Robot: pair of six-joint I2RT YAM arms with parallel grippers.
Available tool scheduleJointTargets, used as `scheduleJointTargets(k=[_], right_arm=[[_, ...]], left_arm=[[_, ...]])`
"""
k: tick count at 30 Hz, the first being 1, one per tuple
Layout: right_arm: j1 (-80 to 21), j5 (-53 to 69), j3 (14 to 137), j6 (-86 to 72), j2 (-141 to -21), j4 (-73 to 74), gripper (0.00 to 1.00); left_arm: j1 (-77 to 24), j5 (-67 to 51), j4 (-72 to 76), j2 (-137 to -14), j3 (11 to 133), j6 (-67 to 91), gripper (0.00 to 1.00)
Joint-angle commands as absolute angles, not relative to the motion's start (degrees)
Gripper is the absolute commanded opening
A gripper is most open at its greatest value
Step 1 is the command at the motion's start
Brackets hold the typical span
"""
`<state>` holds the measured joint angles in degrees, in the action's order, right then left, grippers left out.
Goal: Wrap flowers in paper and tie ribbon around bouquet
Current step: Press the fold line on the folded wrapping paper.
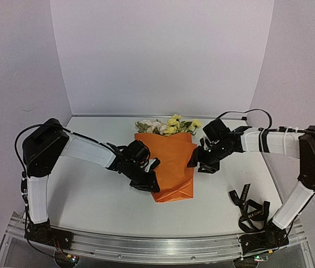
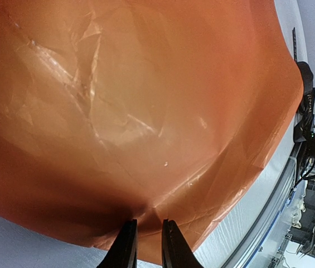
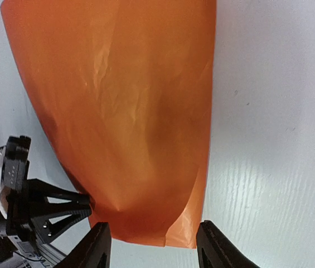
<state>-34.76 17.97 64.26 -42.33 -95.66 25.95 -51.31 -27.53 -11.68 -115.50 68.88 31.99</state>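
The orange paper [image 1: 171,162] lies folded over the flowers [image 1: 168,125], whose yellow and cream blooms stick out of its far end. My left gripper [image 1: 153,173] is at the paper's left near edge, slightly open, with the paper [image 2: 146,111] just beyond its fingertips [image 2: 148,222]. At the paper's right edge my right gripper [image 1: 195,162] stands open. In the right wrist view its fingers [image 3: 153,229] are spread wide with the paper's [image 3: 129,111] loose edge just beyond them. The black ribbon [image 1: 250,209] lies loose at the front right.
The right arm's base [image 1: 263,240] stands beside the ribbon. White walls close the table [image 1: 90,195] at the back and both sides. A metal rail [image 1: 157,245] runs along the near edge. The left gripper [image 3: 45,209] shows at the lower left of the right wrist view.
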Motion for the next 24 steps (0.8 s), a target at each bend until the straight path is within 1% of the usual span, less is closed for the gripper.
scheduleJointTargets(k=[1,7,12,14,16,18,20,21,24], right_arm=[[-38.68,18.46,61.99,-45.67,-95.92,27.64,0.56],[-41.25,18.95,61.27,-49.62,-99.46,24.81,0.54],[-42.26,19.33,61.62,-52.05,-101.97,22.75,0.44],[-42.36,19.28,61.21,-52.51,-102.45,22.22,0.37],[-42.36,18.87,60.54,-52.57,-102.24,21.81,0.28],[-42.36,18.04,60.07,-51.91,-101.61,21.78,0.13],[-42.39,17.29,59.66,-51.06,-100.82,22.03,0.02],[-42.40,16.89,59.36,-50.58,-100.29,22.38,0.00],[-42.49,15.12,58.03,-48.78,-98.79,23.16,0.00]], left_arm=[[-51.12,-28.64,-11.07,-116.30,71.06,31.87,0.17],[-51.15,-28.39,-11.36,-116.28,71.36,31.79,0.17],[-51.16,-28.20,-11.79,-116.02,71.66,31.53,0.17],[-51.15,-28.15,-11.99,-115.78,71.79,31.36,0.17],[-51.15,-28.04,-12.31,-115.50,71.90,31.16,0.17],[-51.16,-27.94,-12.59,-115.01,71.92,30.98,0.17],[-51.13,-28.01,-12.82,-114.28,71.89,30.77,0.17],[-51.12,-28.19,-12.94,-113.86,71.89,30.64,0.17],[-51.16,-29.32,-13.12,-112.42,71.75,30.14,0.18]])
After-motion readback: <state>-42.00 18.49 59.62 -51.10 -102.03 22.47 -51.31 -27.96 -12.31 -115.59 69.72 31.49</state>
